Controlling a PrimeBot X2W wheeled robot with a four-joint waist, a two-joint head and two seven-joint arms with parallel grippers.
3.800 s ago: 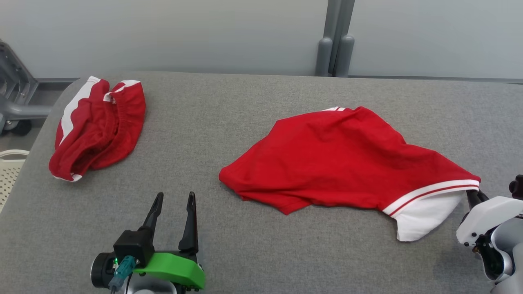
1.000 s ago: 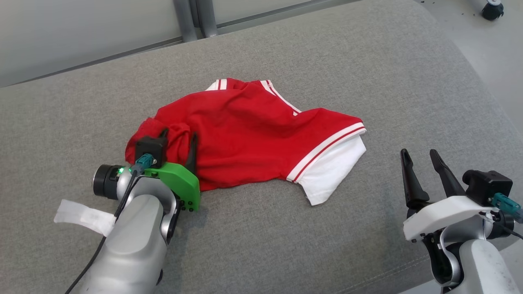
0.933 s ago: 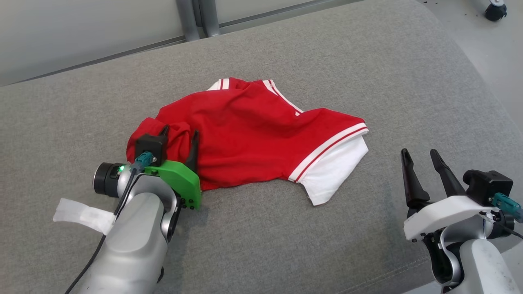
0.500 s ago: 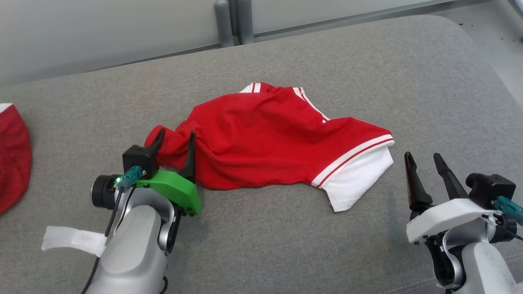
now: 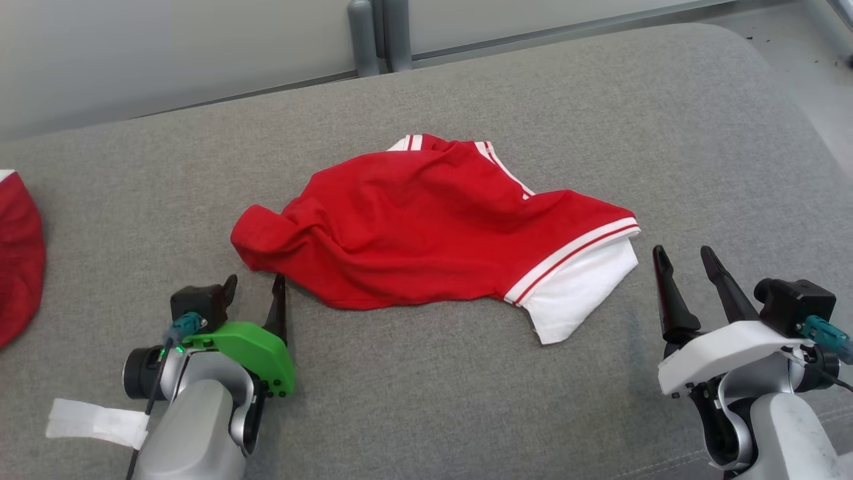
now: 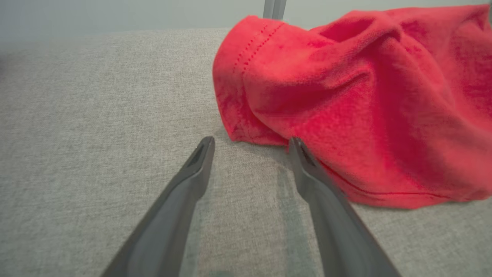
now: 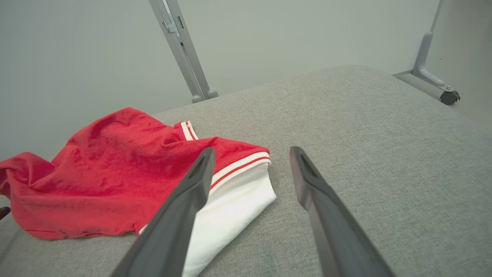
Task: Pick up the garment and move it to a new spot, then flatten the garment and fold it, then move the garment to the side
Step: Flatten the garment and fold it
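Note:
A red garment [image 5: 426,227] with white-striped trim and a white sleeve [image 5: 580,293] lies crumpled in the middle of the grey padded table [image 5: 426,400]. My left gripper [image 5: 255,280] is open just in front of the garment's bunched left end, not touching it. In the left wrist view the left gripper [image 6: 251,140] holds nothing, and its right fingertip sits at the hem of the red garment [image 6: 346,96]. My right gripper [image 5: 682,251] is open and empty, just right of the white sleeve. The right wrist view shows the right gripper [image 7: 252,150], the garment [image 7: 111,173] and the sleeve [image 7: 230,207].
A second red garment [image 5: 16,253] lies at the table's left edge. Two grey posts [image 5: 373,33] stand behind the table against a pale wall. The table's rounded right corner drops to the floor [image 5: 826,87]. A white strip [image 5: 93,420] hangs from my left forearm.
My left gripper has drawn back toward me from the garment's left end, which it straddled half a second ago. The garment now lies free. The right gripper has hardly moved.

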